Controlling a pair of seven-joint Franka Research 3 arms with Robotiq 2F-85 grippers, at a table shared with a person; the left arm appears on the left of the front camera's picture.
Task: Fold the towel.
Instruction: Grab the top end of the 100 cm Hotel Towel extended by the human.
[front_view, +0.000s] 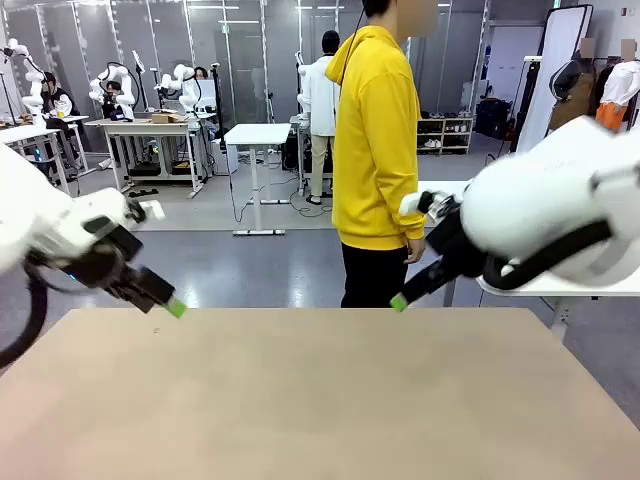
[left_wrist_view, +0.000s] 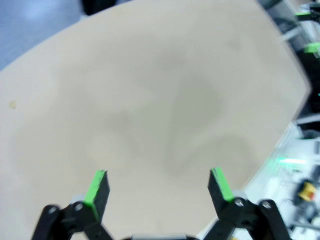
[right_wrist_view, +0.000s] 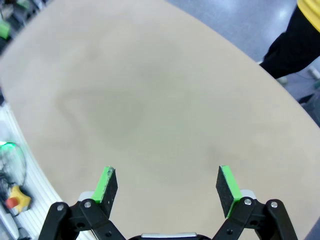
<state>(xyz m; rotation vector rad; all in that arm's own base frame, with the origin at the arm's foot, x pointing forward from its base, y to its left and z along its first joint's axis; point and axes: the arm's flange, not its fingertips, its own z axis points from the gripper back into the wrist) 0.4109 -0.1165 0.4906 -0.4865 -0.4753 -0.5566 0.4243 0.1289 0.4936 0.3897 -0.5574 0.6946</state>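
Pre-fold stage: hovering above the tabletop (front_view: 320, 400) with left tool (left_wrist_view: 159, 181) and right tool (right_wrist_view: 167, 181) both spread apart, clamped on nothing. Cannot tell where the towel is. Next, most likely: wait for it laid flat, then take two corners of one edge.

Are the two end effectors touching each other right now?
Apart. In the front view the left end effector and the right end effector sit well separated, with floor between them.
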